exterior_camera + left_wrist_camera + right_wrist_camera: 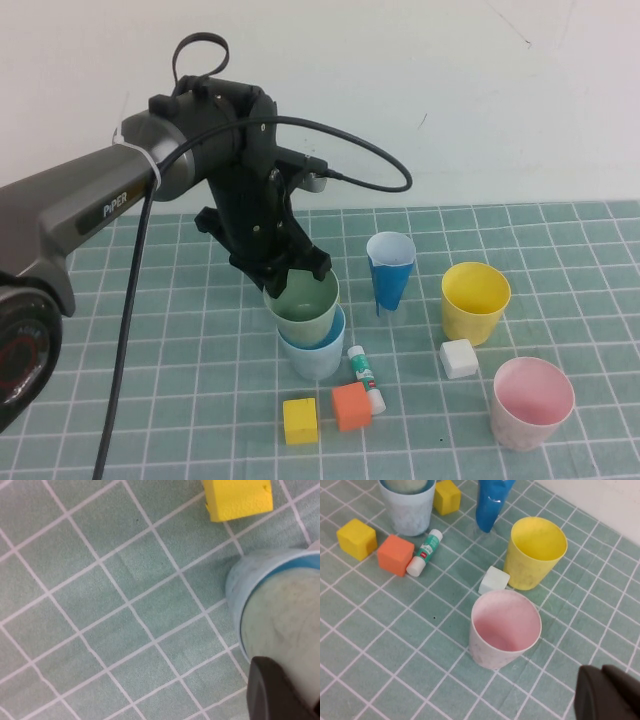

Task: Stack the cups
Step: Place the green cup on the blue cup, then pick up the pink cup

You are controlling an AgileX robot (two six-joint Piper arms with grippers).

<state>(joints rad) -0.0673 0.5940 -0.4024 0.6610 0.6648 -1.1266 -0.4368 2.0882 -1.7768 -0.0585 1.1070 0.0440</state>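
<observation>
The left claw is over the centre of the surface, closed on the rim of the sage green cup, which sits nested inside the light blue cup. The step in hand appears to be seating this first pair; the green cup stands well proud of the blue one, and whether it is fully home cannot be told.

Taking the light blue cup as landmark: a yellow block and an orange block lie just in front of it, with a small glue stick beside the orange block and close to the cup's base. A narrow dark blue cup stands behind and to the right. Further right is the yellow cup, upright and empty, with a white block touching or just beside its base. The pink cup stands furthest right and nearest the robot, upright and apart from the rest.

The right claw is outside the high view; its wrist view places it above and near the pink cup, fingers together, holding nothing.

Next move, as judged: release the green cup, then collect the yellow or pink cup, clearing the white block.

The surface is a green mat with a white grid, against a plain white wall.
</observation>
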